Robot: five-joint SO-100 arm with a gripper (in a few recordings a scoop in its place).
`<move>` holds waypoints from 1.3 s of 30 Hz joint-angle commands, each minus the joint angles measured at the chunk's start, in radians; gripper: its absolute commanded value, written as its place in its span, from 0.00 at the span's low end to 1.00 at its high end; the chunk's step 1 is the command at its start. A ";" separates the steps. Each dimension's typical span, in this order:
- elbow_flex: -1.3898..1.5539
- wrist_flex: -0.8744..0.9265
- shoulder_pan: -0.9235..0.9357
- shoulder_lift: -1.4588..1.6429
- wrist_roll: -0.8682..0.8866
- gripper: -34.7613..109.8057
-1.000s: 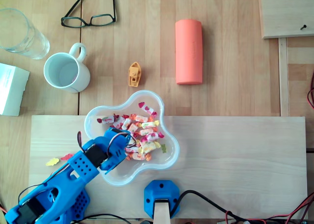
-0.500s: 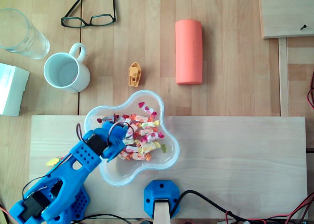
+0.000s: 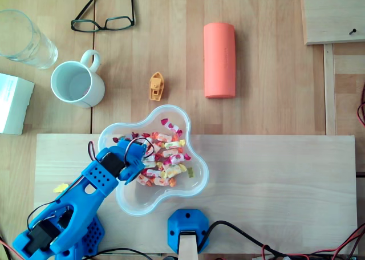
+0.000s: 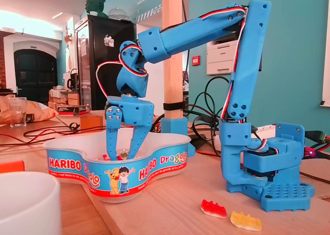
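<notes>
Blue claw (image 4: 120,153), fingers apart, tips down inside the Haribo bowl (image 4: 154,166); two gummies (image 4: 213,208) loose beside the arm's base (image 4: 276,173)

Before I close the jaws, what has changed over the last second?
The arm swung slightly up and left in the overhead view, shifting the jaws within the left half of the bowl. They stand open, tips down among the sweets; nothing was taken hold of or let go. Bowl, mug and boat stayed put.

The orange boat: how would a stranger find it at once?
In the overhead view, find the candy bowl. Just above its top rim lies the boat, between a white mug and a pink cylinder. It alone is tiny and orange.
</notes>
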 commanded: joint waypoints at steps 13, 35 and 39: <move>-0.037 0.017 0.083 0.028 -0.089 0.31; -0.037 0.008 0.092 0.017 -0.087 0.35; -0.037 0.009 0.094 0.017 -0.087 0.38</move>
